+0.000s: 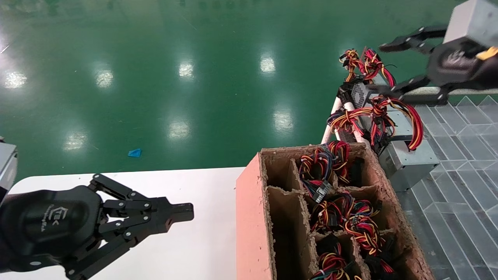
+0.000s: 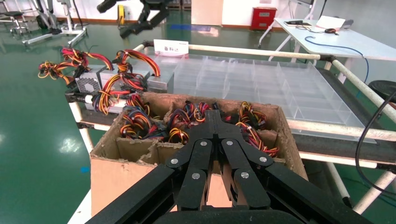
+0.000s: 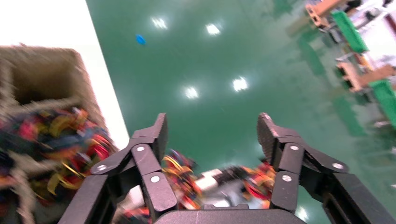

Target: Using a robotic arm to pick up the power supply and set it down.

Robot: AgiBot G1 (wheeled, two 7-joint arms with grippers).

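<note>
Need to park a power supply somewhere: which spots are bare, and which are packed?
Bare: the white table between the left gripper and the cardboard box; the clear tray beyond it. Crowded: the box's wire-filled cells and the power supply cluster below the open right gripper.

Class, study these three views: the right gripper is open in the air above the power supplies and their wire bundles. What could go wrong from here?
1. The open right gripper hovers above knotted wire bundles; descending, its fingers might snag wires rather than clamp the power supply.
2. The supplies sit near the rack's edge; a nudge could possibly tip one toward the green floor.
3. Lifted wires may tangle with neighbouring bundles beside the cardboard box.
</note>
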